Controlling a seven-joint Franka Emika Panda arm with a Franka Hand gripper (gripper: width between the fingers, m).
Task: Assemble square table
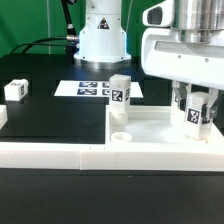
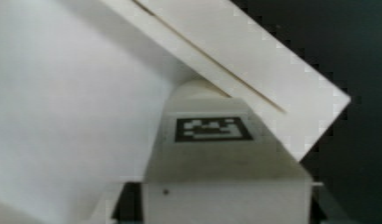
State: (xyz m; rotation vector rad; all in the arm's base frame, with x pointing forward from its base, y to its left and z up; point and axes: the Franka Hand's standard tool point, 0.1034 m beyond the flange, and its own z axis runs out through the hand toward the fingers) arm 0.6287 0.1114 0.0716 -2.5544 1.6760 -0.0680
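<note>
The white square slab (image 1: 160,127) lies at the exterior view's right, with a round hole (image 1: 119,132) at its near left corner. One white leg block (image 1: 120,92) stands upright on the slab's far left corner. My gripper (image 1: 197,113) is shut on another tagged leg block (image 1: 197,108) and holds it upright over the slab's right part. In the wrist view this leg (image 2: 213,150) sits between my dark fingers (image 2: 142,200), with the slab (image 2: 63,100) beneath. A third leg (image 1: 17,90) lies on the black table at the far left.
The marker board (image 1: 88,88) lies flat behind the slab, in front of the robot base (image 1: 102,35). A long low white rail (image 1: 50,152) runs along the front. A white piece (image 1: 2,115) shows at the left edge.
</note>
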